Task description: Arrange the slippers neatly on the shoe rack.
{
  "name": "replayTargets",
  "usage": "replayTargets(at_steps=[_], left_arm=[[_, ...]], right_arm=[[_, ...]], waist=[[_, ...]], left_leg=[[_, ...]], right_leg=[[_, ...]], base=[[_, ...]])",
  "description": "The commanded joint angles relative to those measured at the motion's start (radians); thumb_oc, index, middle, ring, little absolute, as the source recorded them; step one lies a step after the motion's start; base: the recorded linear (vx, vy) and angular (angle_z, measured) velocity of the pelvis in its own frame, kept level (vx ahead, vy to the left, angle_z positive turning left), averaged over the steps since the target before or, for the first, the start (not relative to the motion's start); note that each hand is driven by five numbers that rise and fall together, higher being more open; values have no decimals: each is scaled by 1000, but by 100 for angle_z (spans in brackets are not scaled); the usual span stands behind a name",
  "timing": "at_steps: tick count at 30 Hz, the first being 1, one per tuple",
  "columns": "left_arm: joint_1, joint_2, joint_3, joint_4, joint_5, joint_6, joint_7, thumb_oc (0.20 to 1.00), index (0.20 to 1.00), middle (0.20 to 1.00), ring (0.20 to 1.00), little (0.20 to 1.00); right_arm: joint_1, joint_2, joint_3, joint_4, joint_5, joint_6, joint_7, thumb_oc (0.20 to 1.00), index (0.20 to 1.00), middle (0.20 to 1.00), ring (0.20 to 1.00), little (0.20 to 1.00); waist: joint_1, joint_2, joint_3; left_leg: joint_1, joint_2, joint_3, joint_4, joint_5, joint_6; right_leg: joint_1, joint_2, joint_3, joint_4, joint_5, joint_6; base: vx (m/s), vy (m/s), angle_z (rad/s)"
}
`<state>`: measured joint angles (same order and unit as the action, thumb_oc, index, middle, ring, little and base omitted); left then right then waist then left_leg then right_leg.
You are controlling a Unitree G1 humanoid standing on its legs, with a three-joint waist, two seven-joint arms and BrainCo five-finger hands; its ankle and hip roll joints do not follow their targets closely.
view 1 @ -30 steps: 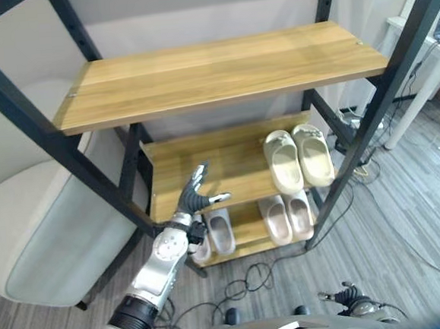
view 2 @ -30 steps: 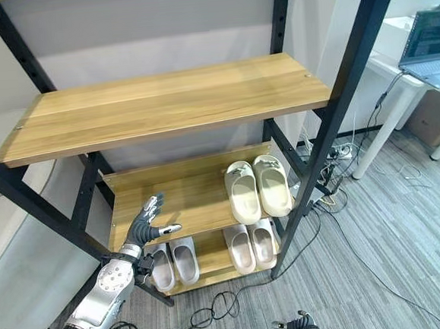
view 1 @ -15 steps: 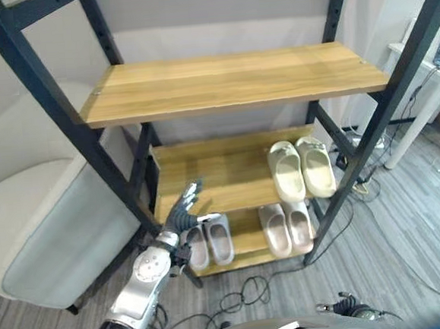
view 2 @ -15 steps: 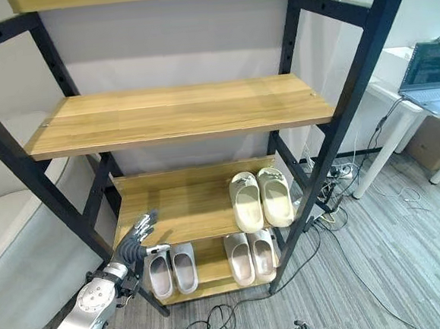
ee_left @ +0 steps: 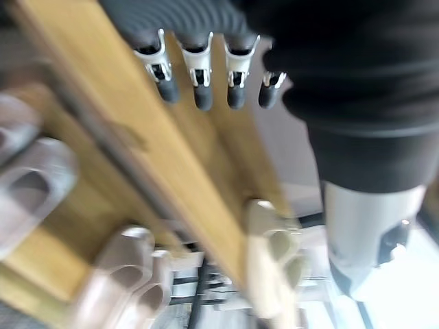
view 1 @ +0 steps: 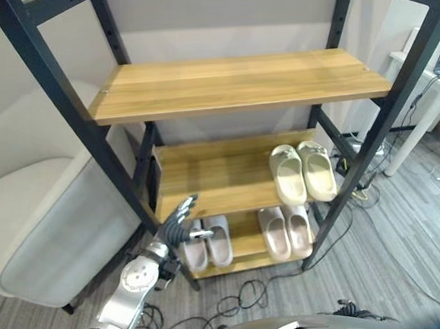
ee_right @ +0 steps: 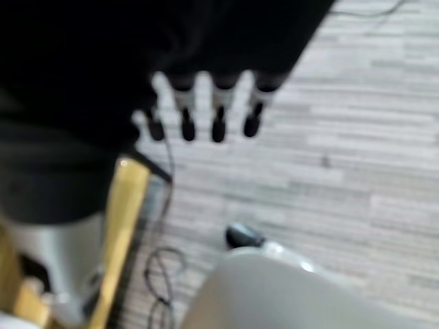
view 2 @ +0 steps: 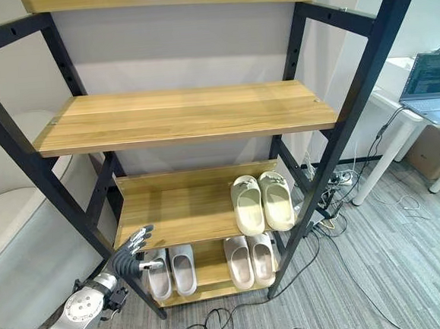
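A cream pair of slippers point(view 1: 303, 172) lies side by side at the right end of the rack's middle shelf point(view 1: 214, 180). On the bottom shelf a grey pair point(view 1: 207, 242) sits at the left and a beige pair point(view 1: 286, 230) at the right. My left hand point(view 1: 175, 221) is open, fingers straight, in front of the rack's front left post and the grey pair, holding nothing. In the left wrist view its fingers point(ee_left: 199, 75) reach over the wooden shelf edge, with the cream pair point(ee_left: 274, 260) beyond. My right hand point(ee_right: 206, 110) hangs open above the floor.
The rack has black metal posts point(view 1: 88, 137) and an upper wooden shelf point(view 1: 236, 83). A pale armchair point(view 1: 33, 217) stands close on the left. A white desk with a laptop point(view 2: 433, 79) is at the right. Cables point(view 1: 245, 292) lie on the floor before the rack.
The camera has tilted, shifting the whole picture. My left hand has drawn back and down from the middle shelf's front left edge. The slippers have not moved.
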<state>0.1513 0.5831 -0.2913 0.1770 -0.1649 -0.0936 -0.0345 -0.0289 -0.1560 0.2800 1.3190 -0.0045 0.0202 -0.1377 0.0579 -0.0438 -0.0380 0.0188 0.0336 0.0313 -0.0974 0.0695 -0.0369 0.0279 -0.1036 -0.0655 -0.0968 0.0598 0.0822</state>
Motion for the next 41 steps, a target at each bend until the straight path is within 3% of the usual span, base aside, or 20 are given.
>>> replayTargets(at_steps=[1,5,16,29,41], left_arm=[[-51,16,48,27,53,-42,8,1000,1000,1000,1000,1000],[-67,18,52,155,142,-36,28,1000,1000,1000,1000,1000],[-84,-12,47,371,208,-25,32,1000,1000,1000,1000,1000],[-161,-149,6,979,420,21,97,1000,1000,1000,1000,1000],[-169,-194,-45,1070,544,38,88,1000,1000,1000,1000,1000]], right_arm=[[-41,-7,4,16,-22,-12,2,1000,1000,1000,1000,1000],[-33,-23,1,17,-14,-21,10,1000,1000,1000,1000,1000],[-19,-49,1,12,-10,-31,24,1000,1000,1000,1000,1000],[-5,-142,-24,22,-11,-47,32,1000,1000,1000,1000,1000],[9,-193,-50,40,-31,-40,53,1000,1000,1000,1000,1000]], waist=[[-6,46,14],[-11,47,11],[-21,54,13],[-52,56,27],[-66,50,26]], left_leg=[[-8,-10,-42,11,-74,-16],[-5,-8,-40,11,-75,-16],[-8,-7,-38,14,-74,-15],[-5,-3,-30,16,-78,-13],[-4,1,-25,14,-84,-12]], right_leg=[[-6,27,-81,53,-87,38],[-7,28,-80,53,-87,37],[-13,29,-77,59,-89,34],[-25,30,-66,67,-93,31],[-28,32,-61,69,-95,30]], base=[[0,0,0],[0,0,0],[0,0,0],[0,2,0],[0,0,0]])
